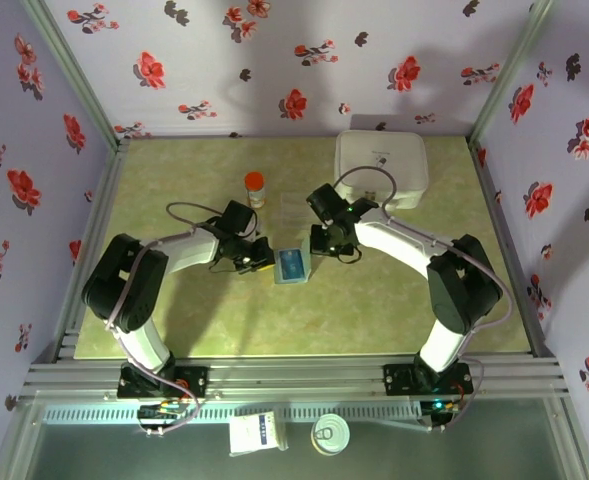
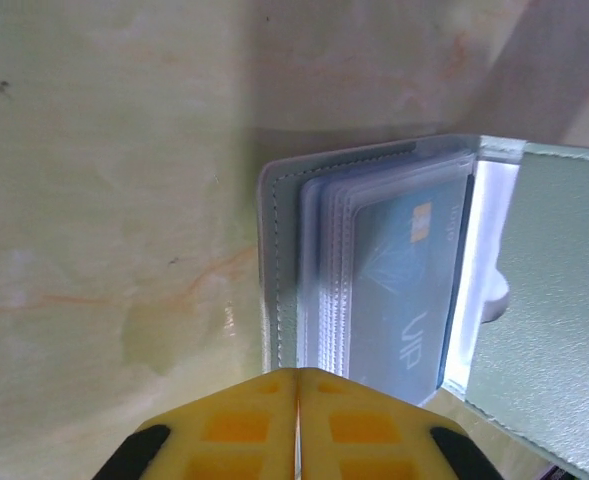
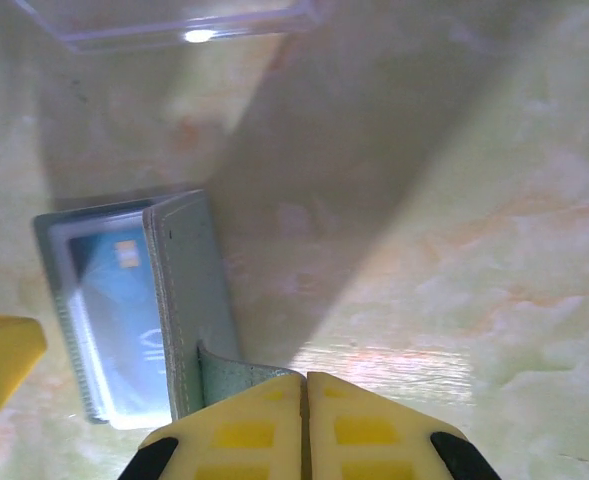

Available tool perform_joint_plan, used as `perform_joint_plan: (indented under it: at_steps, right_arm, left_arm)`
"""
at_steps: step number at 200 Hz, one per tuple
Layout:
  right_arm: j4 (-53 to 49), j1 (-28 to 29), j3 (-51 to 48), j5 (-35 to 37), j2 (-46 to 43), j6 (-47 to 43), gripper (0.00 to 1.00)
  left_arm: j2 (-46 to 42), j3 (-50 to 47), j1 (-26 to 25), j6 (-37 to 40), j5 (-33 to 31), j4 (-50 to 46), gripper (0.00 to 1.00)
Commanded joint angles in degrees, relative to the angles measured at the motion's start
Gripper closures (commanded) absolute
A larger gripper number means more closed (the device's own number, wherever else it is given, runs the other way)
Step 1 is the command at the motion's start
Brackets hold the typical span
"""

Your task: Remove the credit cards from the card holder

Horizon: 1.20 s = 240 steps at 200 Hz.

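At the left wrist, blue credit card (image 2: 404, 290) in card holder (image 2: 554, 330), left pincer (image 2: 298, 385) closed, right pincer (image 3: 305, 385) gripping its cover

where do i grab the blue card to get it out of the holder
Probably the long edge of the blue card nearest the left end effector, coming in low from there: it lies flat in clear sleeves, and the card holder cover stands raised along the spine side. Which sleeve edge opens is unclear.

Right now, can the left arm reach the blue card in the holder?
Likely yes: shut left gripper sits at the open card holder, only a clear sleeve covering the blue card.
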Motion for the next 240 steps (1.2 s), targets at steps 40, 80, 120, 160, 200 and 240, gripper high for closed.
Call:
perform_joint_plan:
  at_steps: [40, 80, 120, 160, 200, 240]
  right_arm:
    - [-0.2, -1.6, -3.7, 0.5, -0.7, -2.1, 0.95]
    - [1.6, -2.7, -5.3, 0.4, 0.6, -2.9, 0.95]
    - [3.3, -3.1, -5.3, -0.6, 3.5, -3.8, 0.95]
    - [4.7, -3.3, -4.2, -1.9, 6.4, -4.5, 0.95]
    - [2.0, -3.4, -2.5, 0.5, 7.9, -6.5, 0.95]
    - [-1.5, -3.7, -1.9, 4.8, 7.6, -8.3, 0.94]
  left_arm:
    - [3.0, 2.3, -0.5, 0.2, 1.1, 1.3, 0.98]
    - [3.3, 2.8, -0.4, 1.0, -1.3, -1.7, 0.99]
    - [2.6, 1.8, -0.4, 1.1, -3.4, -2.4, 1.00]
    - [-0.3, 0.0, -0.4, 1.1, -5.8, -3.2, 1.00]
    - [0.4, -0.9, -0.2, 1.0, -5.9, -3.4, 1.00]
    - [0.1, -2.6, -0.2, 0.7, -5.7, -3.0, 1.00]
